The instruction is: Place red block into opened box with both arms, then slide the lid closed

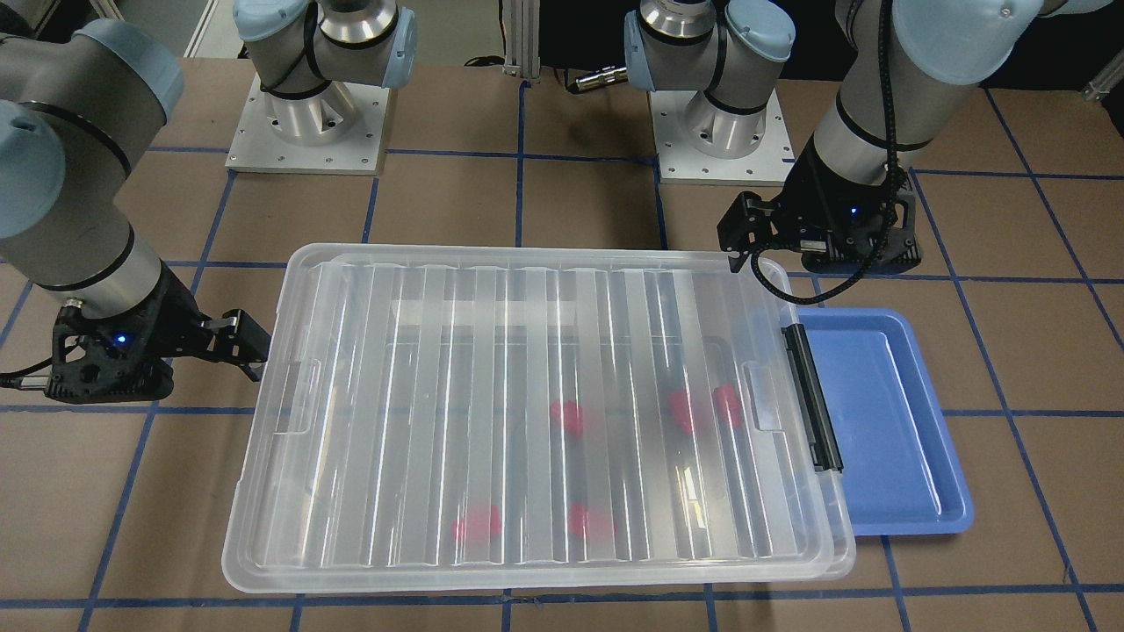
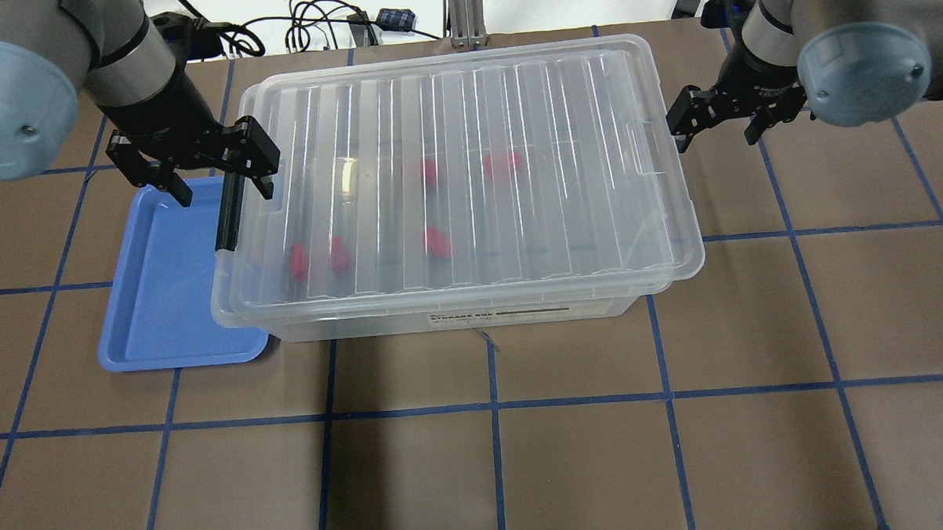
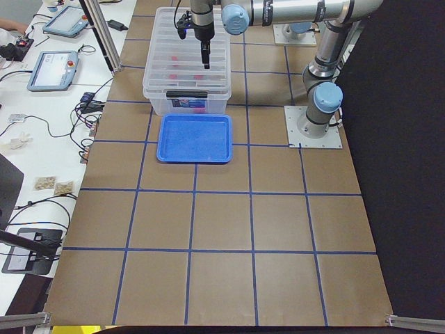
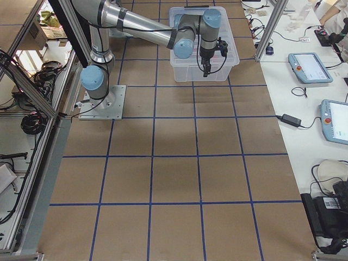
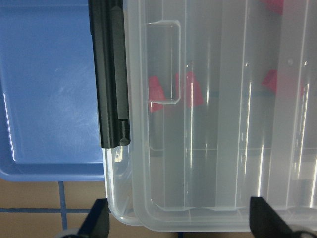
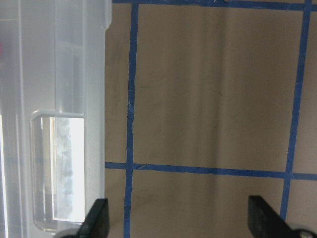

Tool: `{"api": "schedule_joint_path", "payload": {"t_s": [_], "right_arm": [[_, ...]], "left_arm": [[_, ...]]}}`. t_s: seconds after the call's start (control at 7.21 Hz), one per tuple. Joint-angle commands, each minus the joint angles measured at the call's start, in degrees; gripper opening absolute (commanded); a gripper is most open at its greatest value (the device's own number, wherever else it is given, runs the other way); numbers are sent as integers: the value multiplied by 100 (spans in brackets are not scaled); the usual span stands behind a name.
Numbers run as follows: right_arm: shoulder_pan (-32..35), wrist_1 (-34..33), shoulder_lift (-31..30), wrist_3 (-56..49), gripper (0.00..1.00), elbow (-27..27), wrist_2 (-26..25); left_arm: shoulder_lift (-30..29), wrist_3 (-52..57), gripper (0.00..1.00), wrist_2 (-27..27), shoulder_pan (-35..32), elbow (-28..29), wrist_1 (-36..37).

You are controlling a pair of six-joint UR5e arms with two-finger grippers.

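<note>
Red blocks (image 2: 437, 241) lie in the box (image 2: 520, 314) under the lid (image 2: 561, 136), near the worktop's edge opposite the robot, the left gripper (image 2: 219, 183) spread wide above its latch (image 2: 227, 215) end, the right gripper (image 2: 714, 131) spread wide beside the other.

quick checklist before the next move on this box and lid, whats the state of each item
1. Red blocks inside the box: ok, five show through the lid.
2. Left gripper open and holding nothing: ok, it is over the end with the black latch.
3. Right gripper open and holding nothing: ok, it is at the opposite short end.
4. Lid square on the box: not ok. It seems to sit off toward the right gripper's end, with the box rim peeking out by the latch.
5. Right gripper clear of the lid edge: cannot tell.
</note>
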Motion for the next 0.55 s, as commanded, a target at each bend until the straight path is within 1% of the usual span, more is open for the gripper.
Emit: {"api": "schedule_joint_path", "payload": {"t_s": [0.0,0.14,0.28,0.42], "right_arm": [[5,199,-306,1,100,-185,-37],[5,400,-560,96,100,-230,16],[119,542,-798,428,100,-230,25],[398,656,-965,831,100,-230,-45]], "left_arm": [[0,13,100,13,-3,0,2],[0,13,100,13,-3,0,2],[0,13,100,13,-3,-9,2],[-9,13,100,13,-3,-9,2]]}}
